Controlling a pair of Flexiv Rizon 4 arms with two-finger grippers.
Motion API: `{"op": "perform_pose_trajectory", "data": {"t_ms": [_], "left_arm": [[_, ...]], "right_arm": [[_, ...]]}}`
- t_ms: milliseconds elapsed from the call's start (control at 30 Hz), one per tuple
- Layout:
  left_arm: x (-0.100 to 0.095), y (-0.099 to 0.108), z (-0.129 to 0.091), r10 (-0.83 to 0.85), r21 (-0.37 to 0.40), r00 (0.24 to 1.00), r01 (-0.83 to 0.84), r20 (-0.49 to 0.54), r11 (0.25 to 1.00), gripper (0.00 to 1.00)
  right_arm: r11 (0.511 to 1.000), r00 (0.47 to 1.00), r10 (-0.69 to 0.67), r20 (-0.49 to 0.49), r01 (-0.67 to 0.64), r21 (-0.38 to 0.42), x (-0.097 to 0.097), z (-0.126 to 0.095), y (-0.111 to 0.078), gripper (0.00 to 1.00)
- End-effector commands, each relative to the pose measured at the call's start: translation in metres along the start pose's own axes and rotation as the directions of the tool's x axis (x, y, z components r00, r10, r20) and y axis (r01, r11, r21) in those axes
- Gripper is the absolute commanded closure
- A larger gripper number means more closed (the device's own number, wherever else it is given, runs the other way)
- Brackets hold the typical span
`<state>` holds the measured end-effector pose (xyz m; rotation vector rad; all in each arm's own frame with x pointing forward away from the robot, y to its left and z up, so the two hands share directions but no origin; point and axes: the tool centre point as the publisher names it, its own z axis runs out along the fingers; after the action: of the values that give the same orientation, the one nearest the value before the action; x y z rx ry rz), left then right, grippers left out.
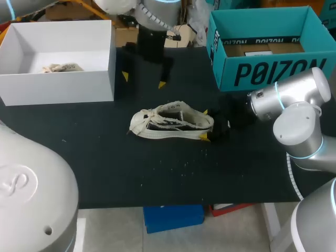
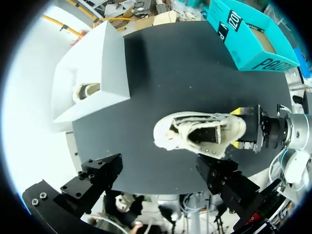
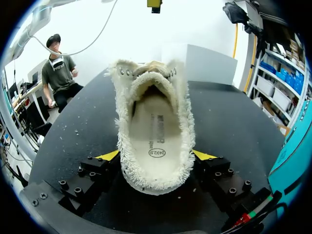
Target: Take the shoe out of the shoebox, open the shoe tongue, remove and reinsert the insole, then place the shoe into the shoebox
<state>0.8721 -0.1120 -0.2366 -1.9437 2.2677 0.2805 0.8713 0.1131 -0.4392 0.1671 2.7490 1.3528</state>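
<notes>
Across black table (image 1: 105, 168), saw shoe (image 1: 170, 122) lying mid-surface, heel pinched from both sides between fingers of right gripper (image 1: 204, 125); saw left gripper (image 1: 143, 80) hanging above and behind it, fingers spread wide, clear of shoe.

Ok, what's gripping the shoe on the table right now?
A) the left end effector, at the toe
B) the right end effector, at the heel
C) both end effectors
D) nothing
B: the right end effector has a finger on each side of the heel of the shoe, while the left end effector hangs open, clear of it.
</notes>
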Motion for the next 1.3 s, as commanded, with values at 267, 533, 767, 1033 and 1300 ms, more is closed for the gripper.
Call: {"op": "perform_pose_trajectory", "data": {"t_ms": [267,533,767,1033,1300], "left_arm": [[0.069,0.002,0.035,0.029,0.01,0.998,-0.029,0.054,1.0,0.0],[0.088,0.005,0.05,-0.016,0.0,1.0,0.016,0.011,1.0,0.0],[0.1,0.006,0.068,-0.02,0.003,1.0,0.02,0.009,1.0,0.0],[0.111,0.003,0.088,-0.014,0.038,0.998,0.012,0.06,0.999,0.0],[0.113,-0.001,0.107,-0.008,0.016,0.997,0.007,0.082,1.0,0.0]], "right_arm": [[1.0,1.0,0.001,0.001,-0.001,0.001,-0.002,0.002,-0.001,1.0],[1.0,1.0,0.001,0.001,-0.001,0.001,-0.002,0.002,-0.001,1.0],[1.0,1.0,0.001,0.001,-0.001,0.001,-0.002,0.002,-0.001,1.0],[1.0,1.0,0.001,0.001,-0.001,0.001,-0.002,0.002,-0.001,1.0],[1.0,1.0,0.001,0.001,-0.001,0.001,-0.002,0.002,-0.001,1.0]]}}
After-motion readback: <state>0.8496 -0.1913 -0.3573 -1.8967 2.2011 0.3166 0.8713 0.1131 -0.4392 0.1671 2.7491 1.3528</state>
